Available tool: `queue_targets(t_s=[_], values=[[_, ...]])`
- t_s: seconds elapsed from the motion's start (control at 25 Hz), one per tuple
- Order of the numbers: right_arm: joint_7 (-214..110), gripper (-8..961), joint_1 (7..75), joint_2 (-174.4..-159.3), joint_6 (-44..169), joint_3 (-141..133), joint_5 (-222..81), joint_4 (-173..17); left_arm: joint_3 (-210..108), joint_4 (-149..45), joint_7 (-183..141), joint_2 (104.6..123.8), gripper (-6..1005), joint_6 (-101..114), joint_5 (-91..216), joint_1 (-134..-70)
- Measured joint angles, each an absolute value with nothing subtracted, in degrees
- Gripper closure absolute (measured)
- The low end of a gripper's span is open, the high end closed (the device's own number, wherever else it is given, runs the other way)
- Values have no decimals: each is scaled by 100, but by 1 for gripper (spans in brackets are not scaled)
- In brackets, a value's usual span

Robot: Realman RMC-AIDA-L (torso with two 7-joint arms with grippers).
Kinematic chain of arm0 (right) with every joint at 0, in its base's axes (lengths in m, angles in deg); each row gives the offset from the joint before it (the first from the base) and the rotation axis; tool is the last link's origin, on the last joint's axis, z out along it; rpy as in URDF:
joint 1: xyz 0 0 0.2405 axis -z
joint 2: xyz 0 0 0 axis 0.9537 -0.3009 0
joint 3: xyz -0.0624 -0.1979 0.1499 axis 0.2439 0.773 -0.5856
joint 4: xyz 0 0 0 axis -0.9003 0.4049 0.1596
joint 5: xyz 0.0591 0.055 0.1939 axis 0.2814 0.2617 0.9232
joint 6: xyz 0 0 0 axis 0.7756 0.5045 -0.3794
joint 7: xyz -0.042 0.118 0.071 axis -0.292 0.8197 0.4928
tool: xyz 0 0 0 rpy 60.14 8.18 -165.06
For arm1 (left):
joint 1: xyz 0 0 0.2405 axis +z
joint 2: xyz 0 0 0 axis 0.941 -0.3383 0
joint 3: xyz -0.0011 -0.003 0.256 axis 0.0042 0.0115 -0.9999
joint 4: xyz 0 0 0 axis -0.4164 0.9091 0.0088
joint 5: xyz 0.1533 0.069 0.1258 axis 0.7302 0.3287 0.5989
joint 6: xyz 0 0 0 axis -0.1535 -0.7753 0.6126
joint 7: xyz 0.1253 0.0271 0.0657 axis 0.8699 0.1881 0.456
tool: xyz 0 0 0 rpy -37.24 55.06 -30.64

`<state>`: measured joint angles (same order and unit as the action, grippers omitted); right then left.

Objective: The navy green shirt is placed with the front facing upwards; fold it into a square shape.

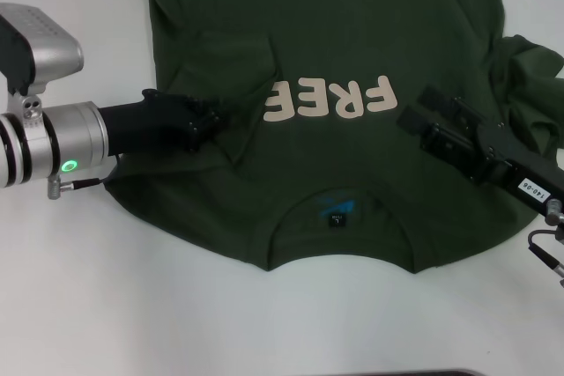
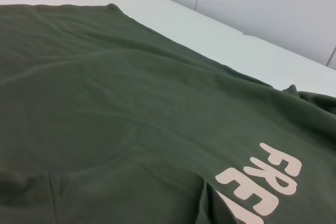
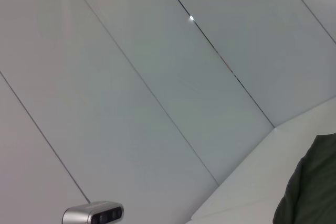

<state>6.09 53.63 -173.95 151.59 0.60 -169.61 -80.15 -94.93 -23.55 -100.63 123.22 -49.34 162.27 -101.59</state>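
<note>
Across the white table (image 1: pixel 79 305) lies the navy green shirt (image 1: pixel 335 24), a dark olive cotton tee, front up, collar toward the robot, cream "FREE" lettering (image 1: pixel 330 99) reading upside down from the head camera. Its far hem runs off the top of that view, and the sleeve on the robot's right sits bunched in a rumpled heap (image 1: pixel 529 77). The left gripper (image 1: pixel 210 121), black on a silver wrist, is down on the cloth just beside the lettering; whether its fingers are spread or closed, I cannot tell, as dark metal merges with dark fabric. The right gripper (image 1: pixel 414 116) hangs over the chest on the other side, its fingers just as hard to read. A small black neck label (image 1: pixel 337 217) shows inside the collar. Behind, pale grey wall panels (image 3: pixel 157 77) with thin seams.
</note>
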Motion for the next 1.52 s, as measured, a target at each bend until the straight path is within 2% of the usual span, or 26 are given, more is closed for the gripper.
queue_targets(t_s=[0.2,0.52,1.52], values=[[609,41,5369,-17395,15165,60,-16961,-8015,-9502,-2347,-10113,12322,855,-5035,16230,-10171],[609,42,5368,-17395,15175,60,-16961,-8015,-9510,-2354,-10135,12326,998,-5128,16243,-10178],[549,42,5383,-17395,15140,77,-16961,-8009,-9502,-2923,-10265,12376,970,-5641,15978,-10490]])
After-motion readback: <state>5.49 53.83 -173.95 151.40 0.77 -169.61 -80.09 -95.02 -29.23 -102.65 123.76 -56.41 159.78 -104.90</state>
